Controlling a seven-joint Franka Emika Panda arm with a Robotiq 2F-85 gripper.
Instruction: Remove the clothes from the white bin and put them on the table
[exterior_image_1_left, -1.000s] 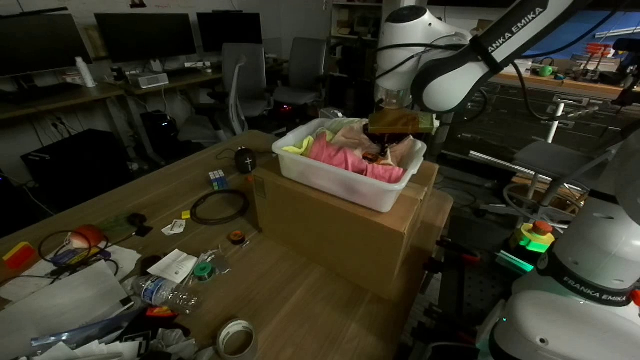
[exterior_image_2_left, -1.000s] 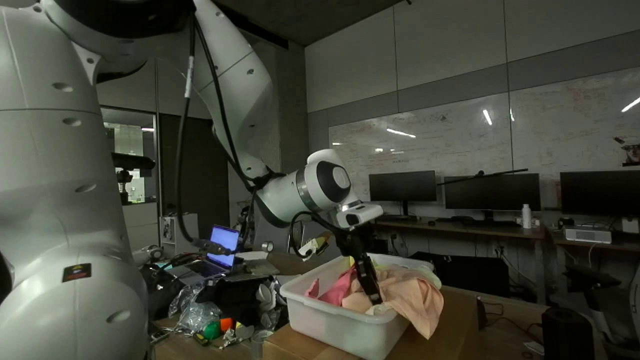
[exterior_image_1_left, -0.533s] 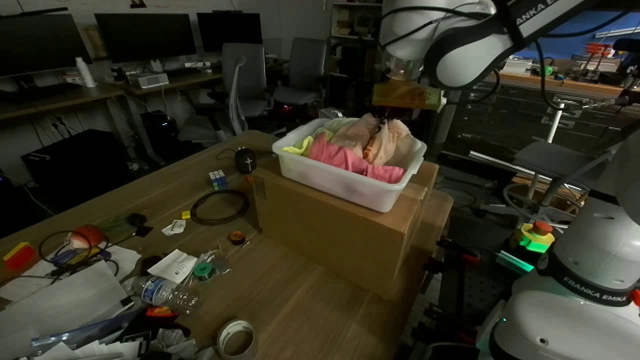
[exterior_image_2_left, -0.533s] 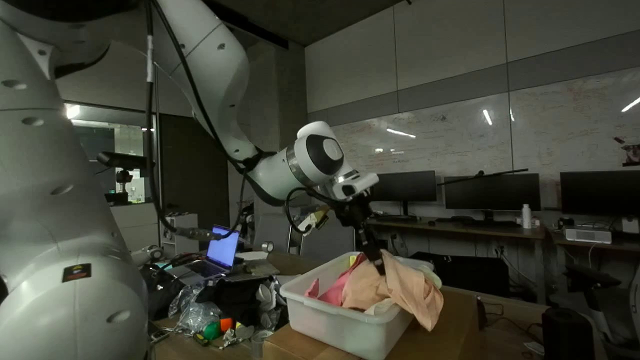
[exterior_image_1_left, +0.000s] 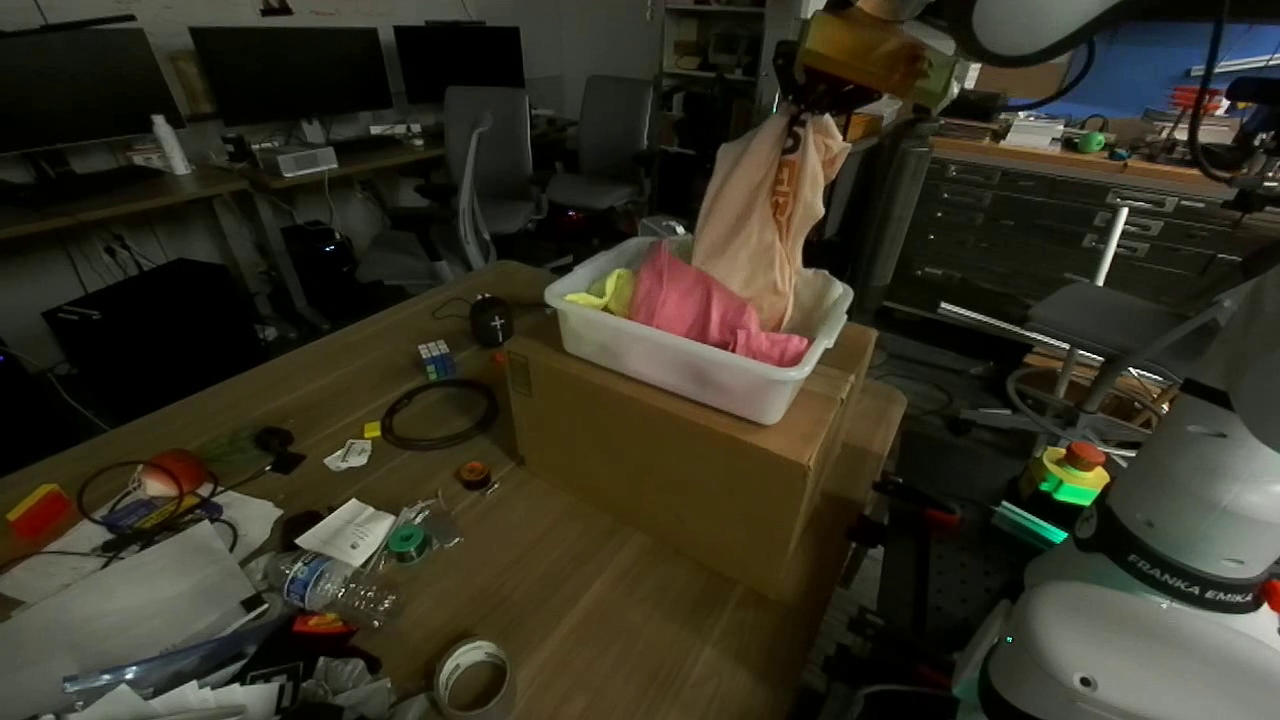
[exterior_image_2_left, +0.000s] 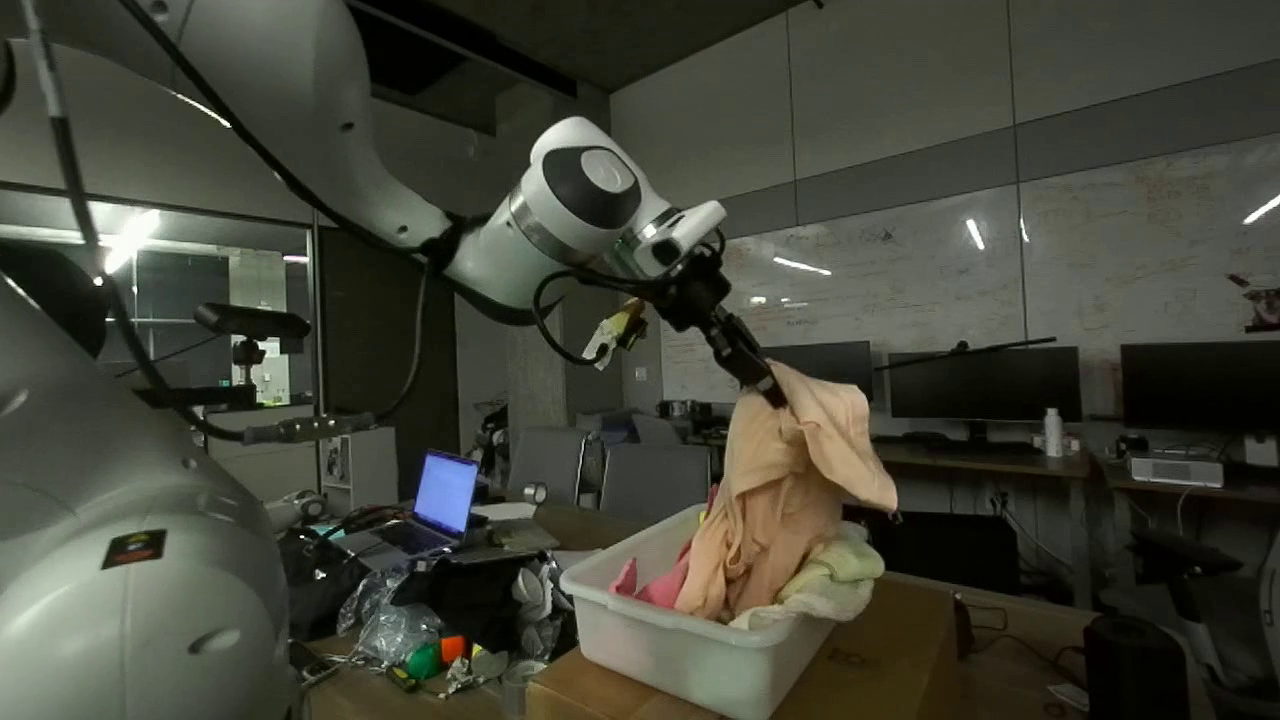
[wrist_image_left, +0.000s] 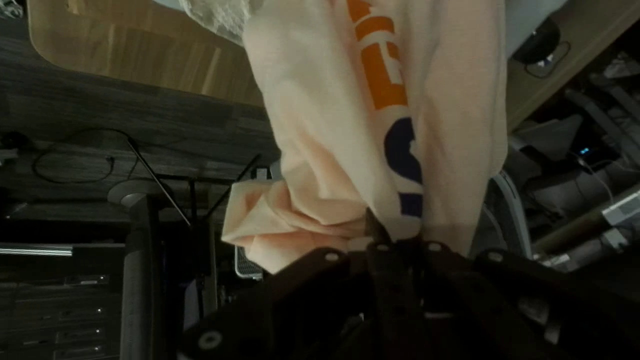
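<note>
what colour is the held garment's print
Orange and dark bluish-purple print, clearest in the wrist view.

There is one pink garment (exterior_image_1_left: 690, 300), one cream garment (exterior_image_1_left: 742, 205), one yellow garment (exterior_image_1_left: 609, 292) and one whitish-green garment (exterior_image_2_left: 838, 582), four in all that show, with one white bin (exterior_image_1_left: 660, 368) and one cardboard box (exterior_image_1_left: 650, 470) near a corner of the tabletop (exterior_image_1_left: 600, 600). Also on the tabletop are one puzzle cube (exterior_image_1_left: 436, 360) toward an edge, one round coil of cable (exterior_image_1_left: 388, 425), one water bottle (exterior_image_1_left: 325, 588), one green spool (exterior_image_1_left: 407, 541) and one wide tape roll (exterior_image_1_left: 446, 685). One laptop (exterior_image_2_left: 444, 495) is in view, and beyond the tabletop's edges there are three monitors (exterior_image_1_left: 290, 80), one white bottle (exterior_image_1_left: 171, 147) and one yellow button box (exterior_image_1_left: 1055, 482).
</note>
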